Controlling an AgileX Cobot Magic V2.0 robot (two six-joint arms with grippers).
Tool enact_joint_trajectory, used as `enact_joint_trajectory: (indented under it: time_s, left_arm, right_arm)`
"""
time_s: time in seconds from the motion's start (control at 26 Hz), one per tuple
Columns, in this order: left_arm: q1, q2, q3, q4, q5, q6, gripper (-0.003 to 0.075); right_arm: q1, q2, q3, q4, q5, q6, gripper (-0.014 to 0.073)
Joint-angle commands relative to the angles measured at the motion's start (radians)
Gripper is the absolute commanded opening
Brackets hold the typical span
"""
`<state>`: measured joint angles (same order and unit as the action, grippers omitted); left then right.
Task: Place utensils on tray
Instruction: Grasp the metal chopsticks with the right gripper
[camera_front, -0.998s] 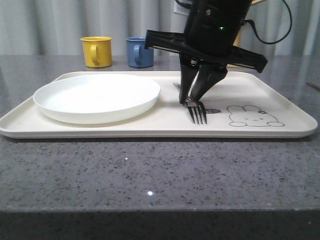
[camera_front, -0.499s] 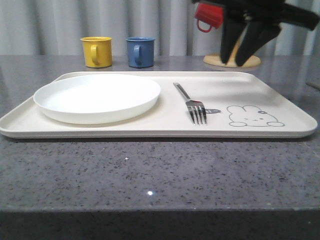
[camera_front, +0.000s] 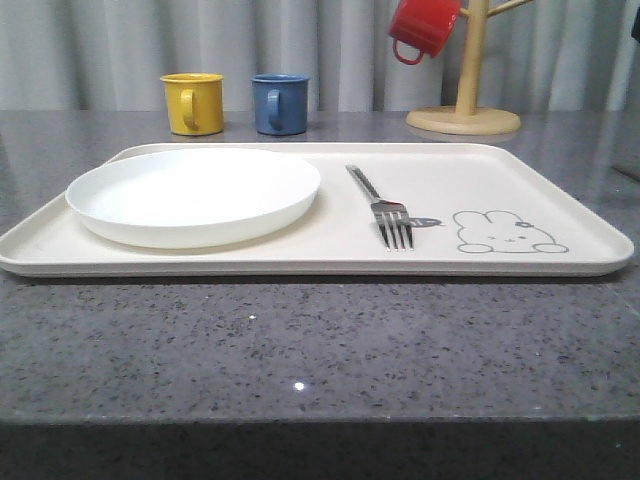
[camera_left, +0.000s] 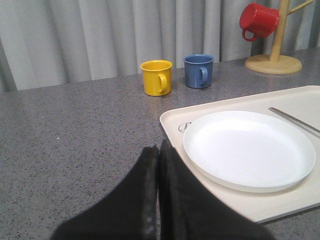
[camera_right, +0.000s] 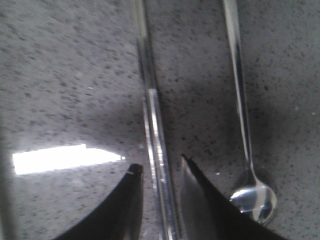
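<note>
Lying between parted fingers (camera_right: 134, 192): chopsticks (camera_right: 156, 130).

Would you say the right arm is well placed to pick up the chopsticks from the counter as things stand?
Probably yes. The right gripper is open, a finger either side of the chopsticks, which lie flat on the bare counter. The spoon lies apart, outside the fingers.
</note>
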<state>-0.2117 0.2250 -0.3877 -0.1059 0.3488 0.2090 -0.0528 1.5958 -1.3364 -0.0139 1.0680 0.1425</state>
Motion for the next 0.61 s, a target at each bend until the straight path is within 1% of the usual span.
enact_joint_trajectory:
  time_s: [0.0, 0.12, 0.38, 0.58]
  left_arm:
    - [0.001, 0.010, -0.028, -0.013, -0.083, -0.009, -0.0018]
    - [0.001, 0.010, -0.028, -0.013, -0.083, -0.009, -0.0018]
    - [0.001, 0.010, -0.028, -0.013, -0.083, -0.009, -0.0018]
    - [0.001, 0.010, -0.028, -0.013, -0.083, -0.009, -0.0018]
  right_arm:
    - [-0.020, -0.041, 0.015, -0.008, -0.067, -0.042, 0.0226]
    - [-0.020, -0.037, 0.032, -0.004, -0.094, -0.060, 0.0226]
    - [-0.020, 0.022, 0.032, 0.002, -0.094, -0.070, 0.0226]
    - [-0.020, 0.057, 0.032, 0.039, -0.094, -0.087, 0.0226]
